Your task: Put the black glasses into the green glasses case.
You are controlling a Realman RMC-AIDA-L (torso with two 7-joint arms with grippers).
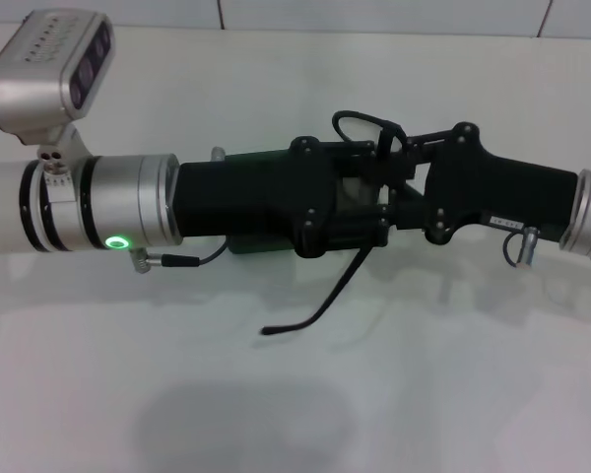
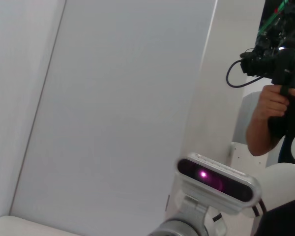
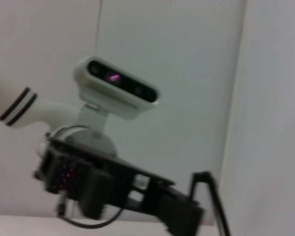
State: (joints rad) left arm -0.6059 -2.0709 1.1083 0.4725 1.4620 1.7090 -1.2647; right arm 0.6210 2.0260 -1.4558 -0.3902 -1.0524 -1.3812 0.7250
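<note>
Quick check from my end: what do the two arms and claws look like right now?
Both arms are white, ending in silver wrist rings; the left ring shows a green light. Both claws, left claw and right claw, are chunky black. A silver camera tops the left wrist, with thin black cables.

The glossy white worktop (image 1: pixel 295 414) is being lit evenly from above; soft grey shadows are being cast under the arms. The right wrist view is being blurred by motion.

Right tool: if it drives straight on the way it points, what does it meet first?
Most likely the left tool, facing the right tool head-on and close, with the black glasses between them; the gap is unclear.
</note>
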